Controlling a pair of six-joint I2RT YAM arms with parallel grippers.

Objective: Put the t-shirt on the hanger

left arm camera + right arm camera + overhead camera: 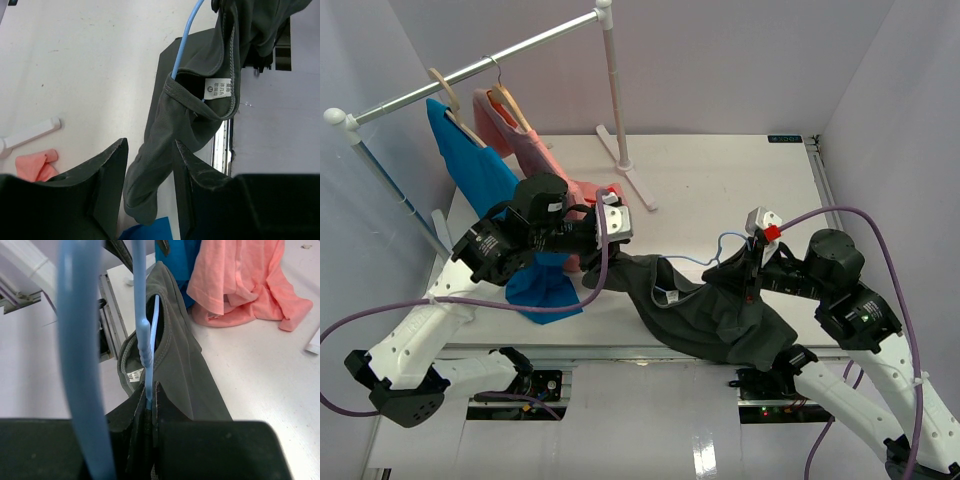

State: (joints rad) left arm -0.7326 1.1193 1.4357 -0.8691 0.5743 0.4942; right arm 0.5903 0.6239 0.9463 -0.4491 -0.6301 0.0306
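Observation:
The dark grey t-shirt (705, 310) hangs bunched over the table's front edge, its collar with a white label (219, 89) threaded by the light-blue wire hanger (722, 243). My right gripper (148, 399) is shut on the hanger (145, 340) wire just above the collar, holding it up at centre-right (752, 272). My left gripper (150, 165) is open at the shirt's left end (603, 262). A loose fold of the t-shirt (150, 180) hangs between its spread fingers (112, 185), unpinched. The hanger wire (184, 47) runs into the neck opening.
A clothes rail (470, 72) at the back left carries a blue garment (475, 165) and a pink garment (525, 135) on wooden hangers. The rail's white foot (632, 175) stands mid-table. Pink cloth (240, 285) and blue cloth (545, 285) lie by the left arm.

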